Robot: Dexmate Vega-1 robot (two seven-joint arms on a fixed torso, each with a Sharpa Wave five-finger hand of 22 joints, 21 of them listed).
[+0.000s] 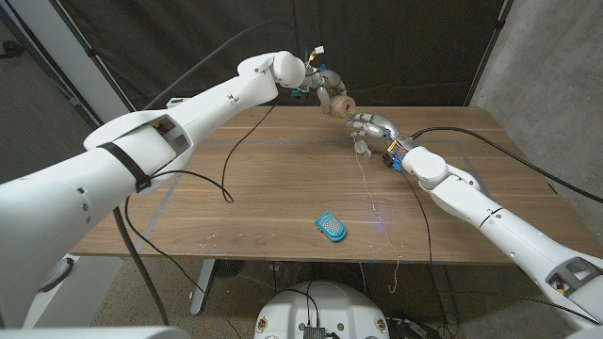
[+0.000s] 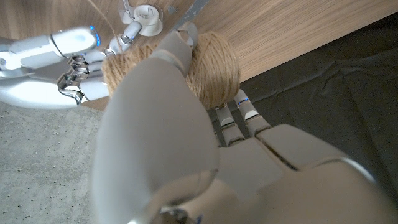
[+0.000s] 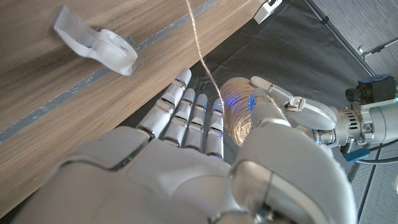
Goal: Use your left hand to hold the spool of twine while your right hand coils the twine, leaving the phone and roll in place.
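Observation:
The spool of twine point(image 1: 340, 106) is held above the table's far edge by my left hand point(image 1: 323, 87), whose fingers wrap it; it shows close up as a tan ball point(image 2: 214, 65) and again beyond my right fingers point(image 3: 238, 111). My right hand point(image 1: 374, 126) is just right of the spool, with fingers point(image 3: 189, 115) stretched out and apart towards it. A loose strand point(image 1: 369, 188) leaves the spool, passes those fingertips point(image 3: 200, 53) and runs across the table, over the near edge. I cannot tell whether the right hand pinches the strand. The clear roll point(image 1: 361, 147) point(image 3: 112, 50) lies under the right hand. The teal phone point(image 1: 330, 226) lies near the front.
A black cable point(image 1: 226, 174) loops over the left half of the wooden table point(image 1: 264, 207). A taped outline point(image 1: 443, 141) marks the tabletop. Dark curtains hang behind the far edge, and a concrete wall point(image 1: 546, 56) stands at the right.

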